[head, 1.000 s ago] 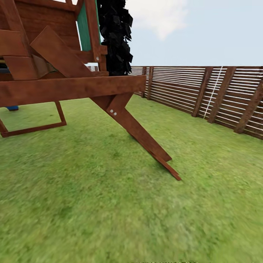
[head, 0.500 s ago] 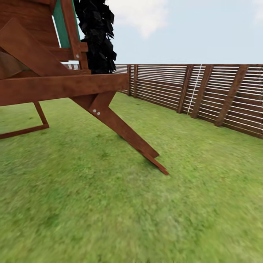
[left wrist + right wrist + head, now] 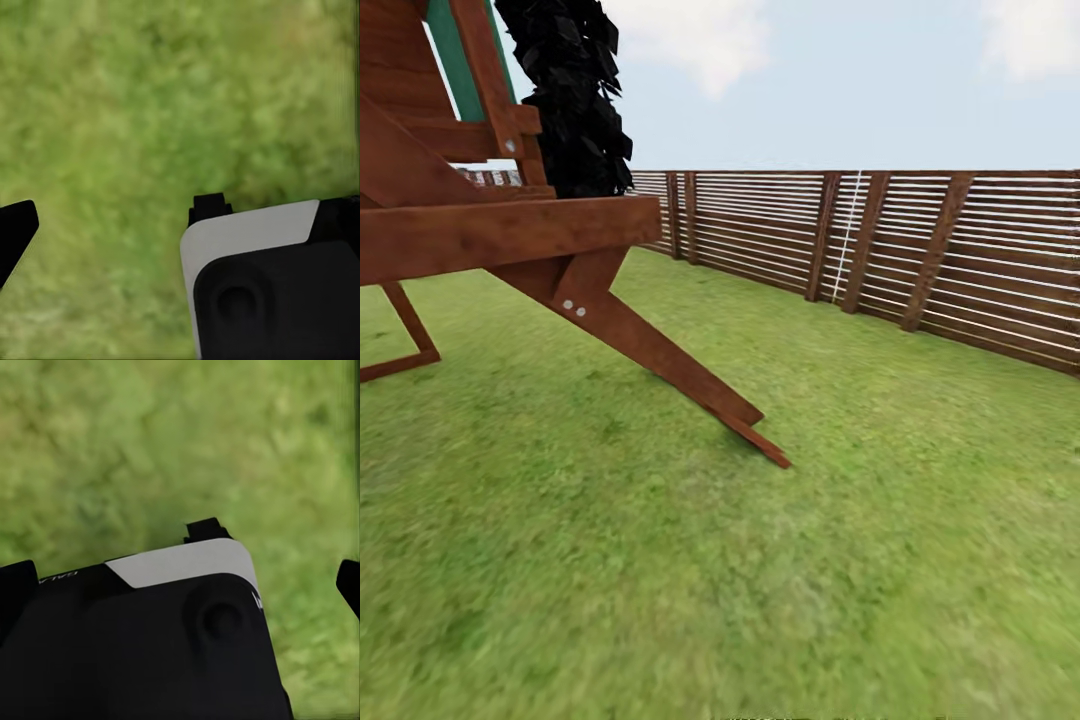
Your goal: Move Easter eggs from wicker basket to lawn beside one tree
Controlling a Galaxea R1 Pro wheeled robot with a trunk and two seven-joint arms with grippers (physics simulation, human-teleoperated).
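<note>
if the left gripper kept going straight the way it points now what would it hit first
Most likely the lawn: the left wrist view, looking along the fingers, shows grass ahead with nothing between. How far off the grass lies is unclear.

Lawn [image 3: 780, 580]: mottled green grass, open across the near ground. Wooden play frame [image 3: 510, 235] stands on it, its slanted brace [image 3: 670, 365] footed in the grass. Slatted fence [image 3: 920, 255] borders the far edge. Beneath both wrist cameras, plain grass [image 3: 150, 112].
</note>
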